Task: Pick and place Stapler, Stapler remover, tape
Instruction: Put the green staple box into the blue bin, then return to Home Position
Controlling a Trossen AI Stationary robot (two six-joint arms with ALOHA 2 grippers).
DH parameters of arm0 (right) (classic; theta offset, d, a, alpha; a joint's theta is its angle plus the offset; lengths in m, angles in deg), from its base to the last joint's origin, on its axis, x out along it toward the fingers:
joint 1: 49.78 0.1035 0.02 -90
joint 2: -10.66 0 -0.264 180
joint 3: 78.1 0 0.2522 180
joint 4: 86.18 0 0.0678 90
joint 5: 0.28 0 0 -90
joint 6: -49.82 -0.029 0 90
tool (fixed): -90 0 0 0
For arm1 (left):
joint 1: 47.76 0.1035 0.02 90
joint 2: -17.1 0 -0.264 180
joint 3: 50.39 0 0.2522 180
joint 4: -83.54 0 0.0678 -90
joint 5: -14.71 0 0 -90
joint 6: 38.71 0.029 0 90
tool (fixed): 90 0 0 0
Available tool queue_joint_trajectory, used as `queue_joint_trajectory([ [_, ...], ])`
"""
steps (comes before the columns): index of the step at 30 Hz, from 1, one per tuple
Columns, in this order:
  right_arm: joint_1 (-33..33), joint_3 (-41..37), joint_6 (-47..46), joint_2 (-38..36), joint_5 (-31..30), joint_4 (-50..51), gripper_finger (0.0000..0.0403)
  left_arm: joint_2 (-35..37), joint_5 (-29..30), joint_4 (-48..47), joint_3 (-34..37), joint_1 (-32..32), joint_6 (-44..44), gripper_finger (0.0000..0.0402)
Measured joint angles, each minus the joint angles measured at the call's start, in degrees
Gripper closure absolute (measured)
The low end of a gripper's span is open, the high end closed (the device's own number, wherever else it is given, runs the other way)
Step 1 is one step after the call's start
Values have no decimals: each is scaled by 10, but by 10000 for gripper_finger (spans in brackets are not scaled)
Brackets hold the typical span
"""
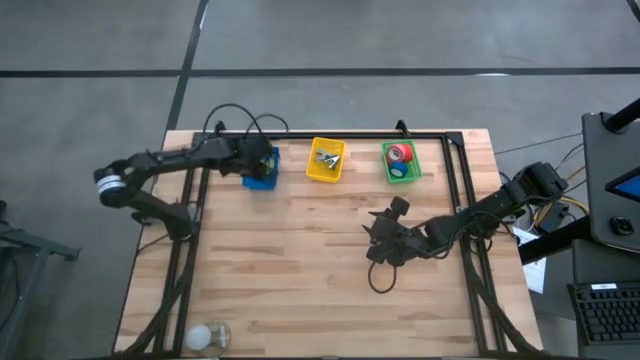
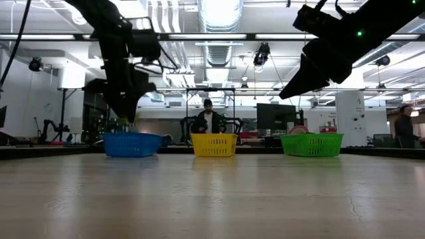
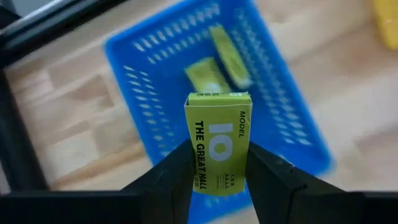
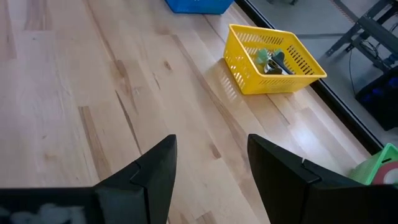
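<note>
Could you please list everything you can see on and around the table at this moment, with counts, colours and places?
Blue basket: one, far left of the basket row; at least two yellow-green boxes lie inside.
Held box: one, yellow-green with printed lettering, above the blue basket.
Yellow basket: one, middle of the row; small metallic items inside.
Green basket: one, right of the row.
Tape: one red roll and one blue roll, in the green basket.
Pale round object: one, near-left table corner; unclear what it is.
Table: one, light wood.
People: two, beyond the table.
Left gripper: shut on the held box.
Right gripper: open, empty, over bare table near the middle.
</note>
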Motion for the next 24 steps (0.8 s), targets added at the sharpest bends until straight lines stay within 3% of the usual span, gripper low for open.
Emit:
queue_joint_trajectory([
  [4, 0, 0, 0, 0, 2, 0, 211, -15, -7, 19, 1, 39, 21, 266],
  [10, 0, -2, 0, 0, 10, 0, 211, -39, -37, 71, 1, 43, 28, 260],
  [24, 0, -6, 0, 0, 11, 0, 211, -61, -59, 73, -4, 45, 75, 192],
])
